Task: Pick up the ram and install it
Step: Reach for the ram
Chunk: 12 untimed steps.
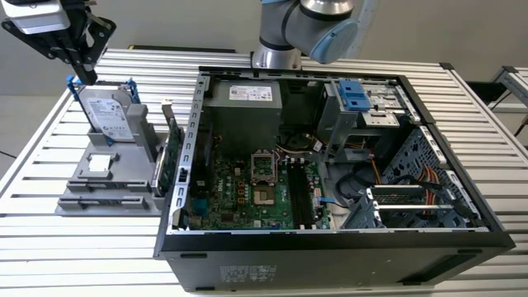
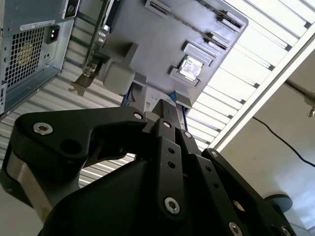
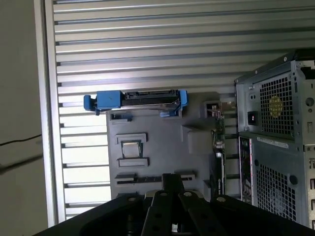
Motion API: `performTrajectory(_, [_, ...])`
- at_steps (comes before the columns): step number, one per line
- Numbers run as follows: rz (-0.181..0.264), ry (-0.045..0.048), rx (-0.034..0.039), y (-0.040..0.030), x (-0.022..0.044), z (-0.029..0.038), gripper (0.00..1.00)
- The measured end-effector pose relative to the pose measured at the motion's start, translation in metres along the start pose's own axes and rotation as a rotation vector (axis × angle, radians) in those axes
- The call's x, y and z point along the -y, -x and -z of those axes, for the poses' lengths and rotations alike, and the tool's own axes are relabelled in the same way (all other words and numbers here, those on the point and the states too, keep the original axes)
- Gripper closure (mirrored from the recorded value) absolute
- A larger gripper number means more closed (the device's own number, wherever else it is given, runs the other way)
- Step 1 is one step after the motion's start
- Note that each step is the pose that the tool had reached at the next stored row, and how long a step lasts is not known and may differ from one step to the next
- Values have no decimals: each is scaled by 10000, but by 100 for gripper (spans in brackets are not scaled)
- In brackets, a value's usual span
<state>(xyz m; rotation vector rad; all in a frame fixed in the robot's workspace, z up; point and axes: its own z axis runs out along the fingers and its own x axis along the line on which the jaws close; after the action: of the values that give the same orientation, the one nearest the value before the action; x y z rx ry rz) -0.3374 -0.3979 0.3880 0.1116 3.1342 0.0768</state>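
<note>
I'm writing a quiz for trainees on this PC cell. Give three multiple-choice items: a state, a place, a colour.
1. The computer case is: A) closed; B) open; C) upside down.
2. The gripper hangs: A) above the hard drive on the grey holder; B) inside the case; C) beside a person's hand.
3. The hard drive's frame is: A) red; B) blue; C) yellow.
Answers: 1B, its motherboard lies exposed; 2A, it hangs over the holder at the exterior view's left; 3B, blue shows in the first wrist view.
</note>
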Motion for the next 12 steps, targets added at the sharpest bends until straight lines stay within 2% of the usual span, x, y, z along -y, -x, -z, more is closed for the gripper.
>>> performTrajectory(6, [-1,0,-1,0,15,1,100])
performTrajectory(12, [-1,5,0,4,64,2,100])
